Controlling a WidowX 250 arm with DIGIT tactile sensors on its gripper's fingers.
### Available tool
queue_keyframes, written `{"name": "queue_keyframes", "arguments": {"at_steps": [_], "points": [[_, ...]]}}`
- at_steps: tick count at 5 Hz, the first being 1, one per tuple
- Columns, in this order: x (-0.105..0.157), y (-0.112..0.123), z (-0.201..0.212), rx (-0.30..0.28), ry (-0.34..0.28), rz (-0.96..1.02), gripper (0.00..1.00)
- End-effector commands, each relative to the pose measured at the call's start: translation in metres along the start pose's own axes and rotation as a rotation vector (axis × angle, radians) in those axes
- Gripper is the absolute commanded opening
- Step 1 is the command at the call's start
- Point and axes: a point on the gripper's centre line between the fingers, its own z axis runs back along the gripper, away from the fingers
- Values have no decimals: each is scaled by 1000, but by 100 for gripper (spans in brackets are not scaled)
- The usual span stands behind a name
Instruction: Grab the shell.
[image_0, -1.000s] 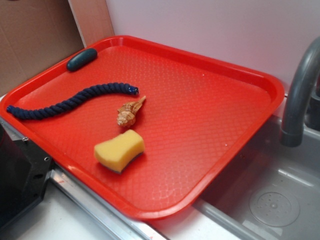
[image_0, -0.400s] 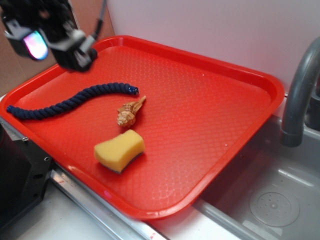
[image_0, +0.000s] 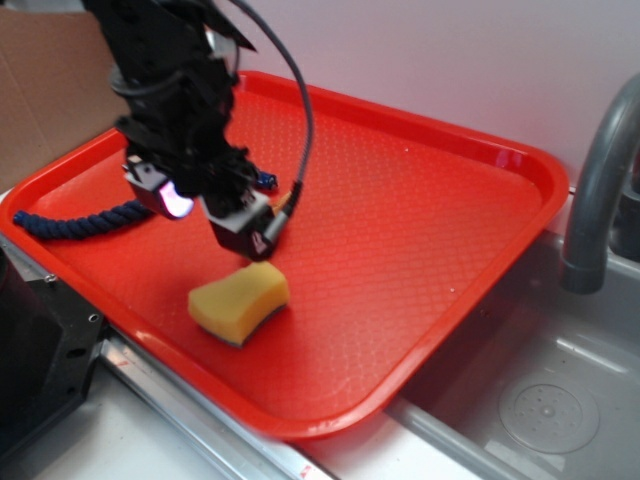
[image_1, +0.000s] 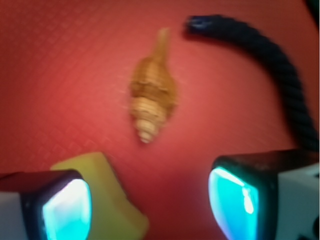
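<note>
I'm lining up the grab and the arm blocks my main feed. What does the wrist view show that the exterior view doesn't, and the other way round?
Only the wrist view shows the small tan ridged spiral shell whole, lying free between the open hand's two fingers. Only the exterior view shows the grey faucet, the metal sink and the red plastic tray's rim; there the arm hides nearly all the shell. Both show the yellow sponge block, the dark blue rope and the tray.

Red tray (image_0: 450, 200) with shell (image_1: 151, 98), yellow sponge (image_0: 238, 302), blue rope (image_1: 270, 60)
</note>
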Motion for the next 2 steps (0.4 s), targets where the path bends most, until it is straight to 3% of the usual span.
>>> {"name": "queue_keyframes", "arguments": {"at_steps": [1,2], "points": [[40,8,-16,-26,-3,9,100],[44,5,-24,-13,20,-2,100]]}}
